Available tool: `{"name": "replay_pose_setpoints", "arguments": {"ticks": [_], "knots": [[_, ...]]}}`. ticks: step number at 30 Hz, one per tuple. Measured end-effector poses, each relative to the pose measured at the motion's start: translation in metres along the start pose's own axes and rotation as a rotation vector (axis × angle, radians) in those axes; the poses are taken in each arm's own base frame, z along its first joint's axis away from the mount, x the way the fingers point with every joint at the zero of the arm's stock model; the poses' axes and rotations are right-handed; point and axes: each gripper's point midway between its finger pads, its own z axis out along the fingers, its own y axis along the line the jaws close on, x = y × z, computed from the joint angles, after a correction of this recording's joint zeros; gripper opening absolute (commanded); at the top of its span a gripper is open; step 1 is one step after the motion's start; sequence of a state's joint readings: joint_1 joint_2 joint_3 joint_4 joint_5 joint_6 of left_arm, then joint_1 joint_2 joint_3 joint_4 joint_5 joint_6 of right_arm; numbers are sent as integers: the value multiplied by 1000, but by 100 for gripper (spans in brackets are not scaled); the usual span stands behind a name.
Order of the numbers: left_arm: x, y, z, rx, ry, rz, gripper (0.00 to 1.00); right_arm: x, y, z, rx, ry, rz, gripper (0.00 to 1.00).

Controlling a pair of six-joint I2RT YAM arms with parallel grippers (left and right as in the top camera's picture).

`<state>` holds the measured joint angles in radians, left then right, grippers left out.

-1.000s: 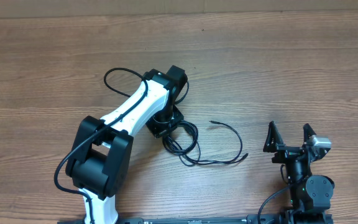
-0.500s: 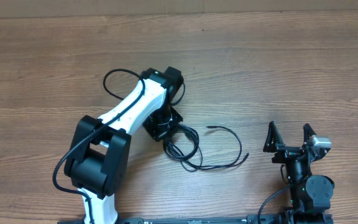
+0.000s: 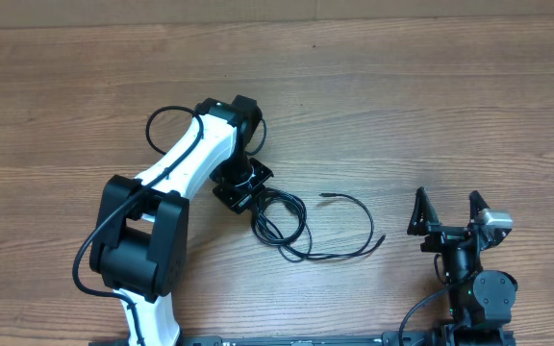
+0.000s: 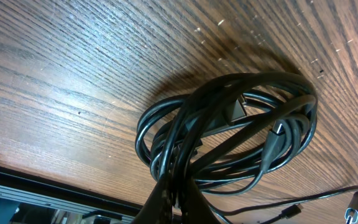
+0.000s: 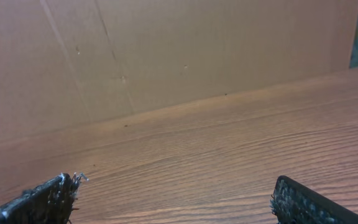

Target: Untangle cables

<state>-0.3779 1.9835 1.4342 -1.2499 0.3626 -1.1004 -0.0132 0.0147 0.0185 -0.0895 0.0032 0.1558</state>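
The cables are thin black cords bunched in a tangle at the table's middle, with one loose strand curving right to a plug end. My left gripper is shut on the left side of the bundle. In the left wrist view the coiled cables hang from my pinched fingertips, with a silver-tipped plug at the lower right. My right gripper is open and empty at the front right, apart from the cables. The right wrist view shows its fingers spread over bare wood.
The wooden table extends all around. A brown cardboard wall stands at the table's far edge. A thicker black wire loops off my left arm. A metal rail runs along the front edge.
My left gripper has turned and risen a little. The tangle and the loose strand have hardly moved. The right arm has not moved.
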Motion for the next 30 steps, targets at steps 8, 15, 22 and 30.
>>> {"name": "replay_pose_setpoints", "arguments": {"ticks": [8,15,22,30], "knots": [[2,7,0,-28,6,-11,4,0,0,0,0,0,0,100],[4,12,-1,-49,12,-7,4,0,0,0,0,0,0,100],[4,13,-1,-57,15,67,4,0,0,0,0,0,0,100],[15,14,-14,-62,50,80,4,0,0,0,0,0,0,100]]}}
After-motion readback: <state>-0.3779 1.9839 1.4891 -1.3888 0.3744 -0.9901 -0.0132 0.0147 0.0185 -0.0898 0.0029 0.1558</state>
